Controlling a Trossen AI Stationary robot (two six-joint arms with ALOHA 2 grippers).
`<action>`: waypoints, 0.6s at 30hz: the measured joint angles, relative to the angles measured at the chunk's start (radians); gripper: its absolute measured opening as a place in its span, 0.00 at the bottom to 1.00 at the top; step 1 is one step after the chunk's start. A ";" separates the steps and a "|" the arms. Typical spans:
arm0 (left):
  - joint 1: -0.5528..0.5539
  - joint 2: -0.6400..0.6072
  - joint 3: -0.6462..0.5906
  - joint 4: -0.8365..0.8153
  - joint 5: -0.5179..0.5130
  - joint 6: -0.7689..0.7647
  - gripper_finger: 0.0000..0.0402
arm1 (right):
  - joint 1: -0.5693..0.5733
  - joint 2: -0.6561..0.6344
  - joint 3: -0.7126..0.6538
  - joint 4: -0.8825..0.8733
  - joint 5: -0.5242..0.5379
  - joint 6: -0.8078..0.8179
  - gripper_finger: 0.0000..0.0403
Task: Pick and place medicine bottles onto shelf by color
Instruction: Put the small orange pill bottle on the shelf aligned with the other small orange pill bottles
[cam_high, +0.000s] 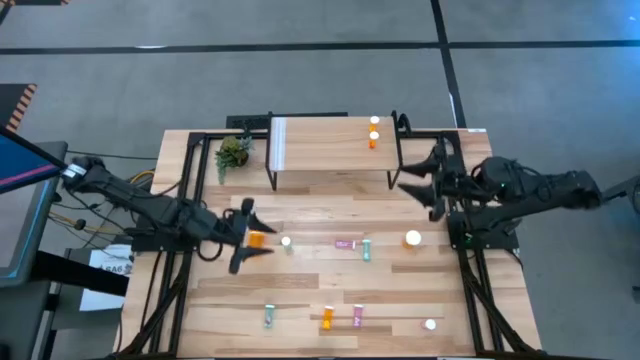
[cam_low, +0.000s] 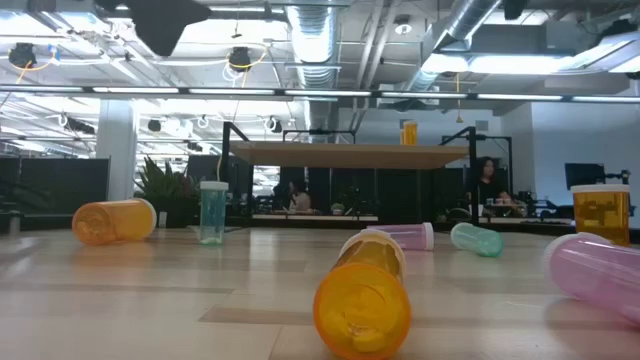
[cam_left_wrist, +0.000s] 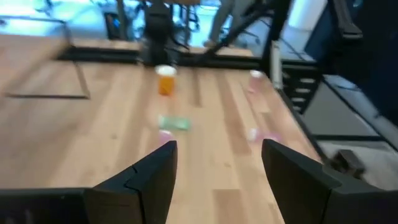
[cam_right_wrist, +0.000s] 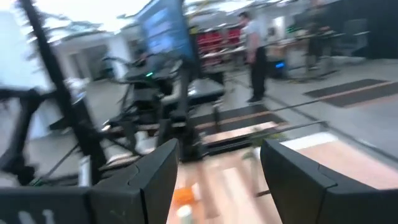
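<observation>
The left gripper (cam_high: 252, 250) hangs over the left part of the table (cam_high: 300, 215) with its jaws spread and empty; an orange bottle (cam_high: 258, 239) lies on its side between the fingertips or just beside them, I cannot tell which. The right gripper (cam_high: 418, 188) stands open and empty by the shelf's (cam_high: 320, 140) right edge. Two small orange bottles (cam_high: 374, 132) stand on the shelf near that edge. The other medicine bottles (cam_high: 355, 246) are scattered across the table's middle and along its front edge, some upright, some lying. A small plant (cam_high: 233, 152) sits by the shelf's left end.
</observation>
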 joint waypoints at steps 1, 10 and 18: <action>-0.027 0.019 0.000 0.002 -0.014 -0.007 0.55 | 0.026 0.017 0.000 0.006 0.001 -0.011 0.62; -0.193 0.134 -0.002 0.397 -0.203 0.156 0.55 | 0.200 0.196 0.024 0.002 0.003 -0.016 0.62; -0.219 0.129 0.000 0.533 -0.126 0.306 0.55 | 0.342 0.435 0.069 0.039 0.002 -0.016 0.62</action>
